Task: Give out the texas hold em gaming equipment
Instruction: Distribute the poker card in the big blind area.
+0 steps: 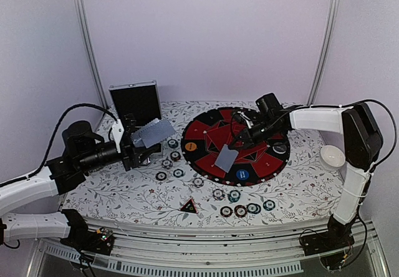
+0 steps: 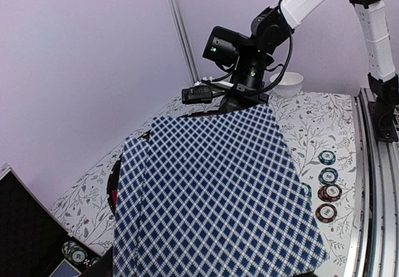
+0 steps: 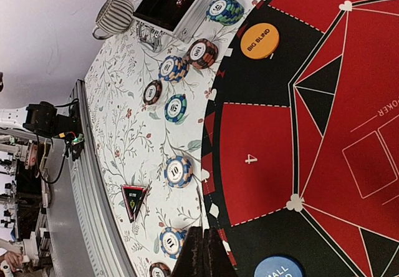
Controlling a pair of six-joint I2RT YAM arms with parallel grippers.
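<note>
From above, my left gripper point(image 1: 138, 141) hangs over the left of the worktop point(image 1: 124, 193), in front of the case point(image 1: 135, 101), grasping the deck point(image 1: 154, 130) with its backs turned up. My right gripper point(image 1: 242, 141) is over the mat point(image 1: 212, 133), clenched. By the look of it, it pinches one card point(image 1: 226, 158) by a corner, though I cannot rule out that the card lies loose on the felt. Chips point(image 1: 240, 210) sit in small groups on the worktop along the mat's near and left rim. The orange button point(image 1: 191, 146) and blue button point(image 1: 242, 174) are on the mat, and the triangle point(image 1: 188, 206) is near the front edge.

My left wrist view is about a third deck point(image 2: 212, 196) — a slight fan, close to the lens, hiding my own fingers. Past it are a few chips point(image 2: 327, 193) in a line.

My right wrist view shows the gripper point(image 3: 201, 252) shut tight at the mat's edge. A thin pale line runs out from it, perhaps the card edge-on. The chips point(image 3: 177, 171) are spaced round the rim, the triangle point(image 3: 133, 200) is outside them, and the orange button point(image 3: 259, 40) and blue button point(image 3: 278, 269) are on the black band.

I judge the chips and buttons largely placed. The dealing has barely begun — I see no card lying at any seat, and most of the deck is left to hand out.
</note>
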